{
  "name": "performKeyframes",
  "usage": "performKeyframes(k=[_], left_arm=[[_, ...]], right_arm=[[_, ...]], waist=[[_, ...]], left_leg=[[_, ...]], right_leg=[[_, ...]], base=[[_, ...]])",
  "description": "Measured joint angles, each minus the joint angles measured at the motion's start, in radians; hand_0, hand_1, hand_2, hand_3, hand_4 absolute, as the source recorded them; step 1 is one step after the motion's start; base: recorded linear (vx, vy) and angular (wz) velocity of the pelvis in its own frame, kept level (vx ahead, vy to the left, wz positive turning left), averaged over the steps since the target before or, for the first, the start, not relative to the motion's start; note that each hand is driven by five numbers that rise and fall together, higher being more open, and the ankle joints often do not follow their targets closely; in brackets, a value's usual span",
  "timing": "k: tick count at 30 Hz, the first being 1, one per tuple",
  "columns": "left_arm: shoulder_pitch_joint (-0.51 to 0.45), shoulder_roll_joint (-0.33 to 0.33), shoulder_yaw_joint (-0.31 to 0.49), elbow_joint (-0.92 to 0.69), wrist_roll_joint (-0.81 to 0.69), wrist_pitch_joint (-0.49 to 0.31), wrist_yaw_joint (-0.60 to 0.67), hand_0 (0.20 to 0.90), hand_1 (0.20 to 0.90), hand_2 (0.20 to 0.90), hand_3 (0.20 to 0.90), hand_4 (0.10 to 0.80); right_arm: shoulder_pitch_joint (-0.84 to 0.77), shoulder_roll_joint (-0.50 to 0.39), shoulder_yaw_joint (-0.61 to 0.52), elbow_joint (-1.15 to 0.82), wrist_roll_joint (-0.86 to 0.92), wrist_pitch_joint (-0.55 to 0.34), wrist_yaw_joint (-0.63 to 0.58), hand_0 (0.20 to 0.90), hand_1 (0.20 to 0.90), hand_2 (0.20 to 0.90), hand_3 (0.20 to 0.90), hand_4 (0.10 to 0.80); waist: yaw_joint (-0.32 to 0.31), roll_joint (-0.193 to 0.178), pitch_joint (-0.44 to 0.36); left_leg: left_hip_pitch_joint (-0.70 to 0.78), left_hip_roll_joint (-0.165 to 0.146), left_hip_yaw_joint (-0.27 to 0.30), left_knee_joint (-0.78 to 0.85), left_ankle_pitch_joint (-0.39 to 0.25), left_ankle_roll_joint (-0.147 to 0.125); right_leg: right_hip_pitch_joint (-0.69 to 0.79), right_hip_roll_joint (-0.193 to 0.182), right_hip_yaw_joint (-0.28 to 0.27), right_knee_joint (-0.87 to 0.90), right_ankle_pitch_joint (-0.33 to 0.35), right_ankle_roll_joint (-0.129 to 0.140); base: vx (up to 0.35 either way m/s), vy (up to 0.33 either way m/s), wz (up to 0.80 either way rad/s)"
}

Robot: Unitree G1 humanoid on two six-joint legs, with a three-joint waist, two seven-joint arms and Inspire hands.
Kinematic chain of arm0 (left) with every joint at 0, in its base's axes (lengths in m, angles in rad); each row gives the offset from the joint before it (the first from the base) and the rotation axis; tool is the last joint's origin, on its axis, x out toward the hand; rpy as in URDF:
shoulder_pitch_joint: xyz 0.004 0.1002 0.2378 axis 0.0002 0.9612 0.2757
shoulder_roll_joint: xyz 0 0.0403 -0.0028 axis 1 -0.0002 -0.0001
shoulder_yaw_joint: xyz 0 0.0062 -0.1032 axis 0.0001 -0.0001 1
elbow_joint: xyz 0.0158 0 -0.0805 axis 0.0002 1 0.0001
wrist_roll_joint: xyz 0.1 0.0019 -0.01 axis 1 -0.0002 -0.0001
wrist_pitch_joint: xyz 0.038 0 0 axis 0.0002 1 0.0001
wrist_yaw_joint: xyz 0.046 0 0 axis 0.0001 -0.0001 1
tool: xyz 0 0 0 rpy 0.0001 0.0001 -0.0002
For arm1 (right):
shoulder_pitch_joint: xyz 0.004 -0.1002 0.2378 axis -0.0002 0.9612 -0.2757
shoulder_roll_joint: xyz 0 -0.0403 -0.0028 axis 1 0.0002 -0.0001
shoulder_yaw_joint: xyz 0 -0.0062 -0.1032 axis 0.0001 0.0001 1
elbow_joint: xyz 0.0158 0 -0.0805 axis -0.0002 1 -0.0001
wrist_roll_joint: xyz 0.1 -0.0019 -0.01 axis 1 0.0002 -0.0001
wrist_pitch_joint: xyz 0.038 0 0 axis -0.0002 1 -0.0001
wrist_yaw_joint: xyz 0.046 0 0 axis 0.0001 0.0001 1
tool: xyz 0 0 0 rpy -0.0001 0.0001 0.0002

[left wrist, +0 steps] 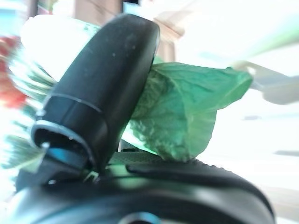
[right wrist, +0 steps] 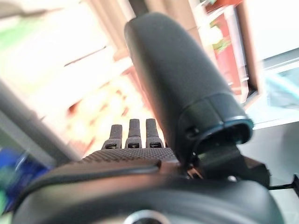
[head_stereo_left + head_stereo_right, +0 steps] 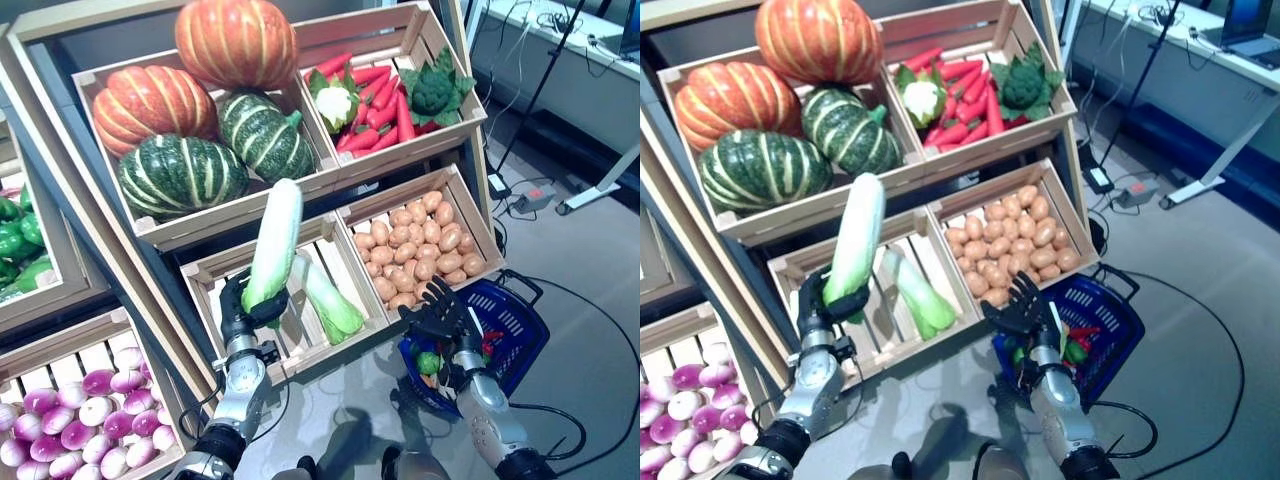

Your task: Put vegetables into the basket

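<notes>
- At the far left, a crate of green peppers [image 3: 15, 245] sits above a crate of purple-and-white turnips [image 3: 70, 420].
- The top-left crate [image 3: 150, 225] holds two orange pumpkins [image 3: 155, 102] and two dark green striped squashes [image 3: 180, 175].
- The left hand [image 3: 245, 305] is raised in front of the lower middle crate [image 3: 205, 275], its fingers and thumb curled round the leafy green end of a long pale cabbage [image 3: 272, 240]. The cabbage stands nearly upright, its white end reaching up past the crate edge above; it is lifted clear of the crate. The left wrist view shows the thumb [image 1: 100, 88] pressed against the green leaf.
- A second cabbage [image 3: 325, 295] lies on the slats of that same crate, just beside the held one.
- The top-right crate carries a cauliflower [image 3: 335, 100], red peppers [image 3: 375, 110] and a broccoli [image 3: 435, 90].
- Below it is a crate filled with potatoes [image 3: 420, 245].
- The right hand [image 3: 440, 315] hovers with fingers spread and straight, holding nothing, between the potato crate and the basket.
- The blue basket [image 3: 515, 320] sits on the floor at the lower right, near the potato crate, with some green and red vegetables [image 3: 1072, 345] already in it.
</notes>
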Motion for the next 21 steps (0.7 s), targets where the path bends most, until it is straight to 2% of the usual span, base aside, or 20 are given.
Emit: performKeyframes(k=[4, 11, 15, 21], left_arm=[[0.002, -0.002, -0.038, -0.053, 0.003, -0.003, -0.038, 0.300, 0.300, 0.300, 0.300, 0.400], [0.009, 0.006, -0.115, -0.082, 0.033, -0.001, -0.096, 0.300, 0.300, 0.300, 0.300, 0.400], [0.009, 0.036, -0.155, -0.083, 0.093, -0.001, -0.156, 0.300, 0.300, 0.300, 0.300, 0.400], [0.009, 0.071, -0.176, -0.120, 0.113, 0.000, -0.216, 0.300, 0.300, 0.300, 0.300, 0.400]], right_arm=[[-0.026, 0.004, 0.032, -0.001, 0.000, 0.021, 0.037, 0.900, 0.900, 0.900, 0.900, 0.800], [-0.122, -0.014, 0.034, 0.003, 0.219, 0.183, 0.180, 0.900, 0.900, 0.900, 0.900, 0.800], [-0.184, -0.014, 0.038, 0.005, 0.277, 0.244, 0.271, 0.900, 0.900, 0.900, 0.900, 0.800], [-0.246, -0.048, 0.041, 0.013, 0.342, 0.265, 0.276, 0.900, 0.900, 0.900, 0.900, 0.800]], waist=[[0.016, 0.005, -0.044], [0.053, -0.014, -0.083], [0.064, -0.025, -0.093], [0.076, -0.028, -0.095]], left_leg=[[0.042, 0.004, -0.002, -0.070, 0.029, 0.006], [0.068, -0.005, -0.019, -0.143, 0.065, 0.017], [0.074, -0.013, -0.023, -0.157, 0.072, 0.019], [0.087, -0.013, -0.024, -0.159, 0.073, 0.019]], right_leg=[[0.066, 0.016, -0.019, -0.114, 0.050, 0.010], [0.158, 0.030, -0.032, -0.315, 0.152, 0.024], [0.183, 0.028, -0.046, -0.361, 0.175, 0.029], [0.198, 0.028, -0.051, -0.361, 0.176, 0.030]], base=[[0.005, -0.061, 0.04], [0.000, -0.054, 0.08], [0.012, -0.009, 0.08], [0.004, -0.003, 0.01]])
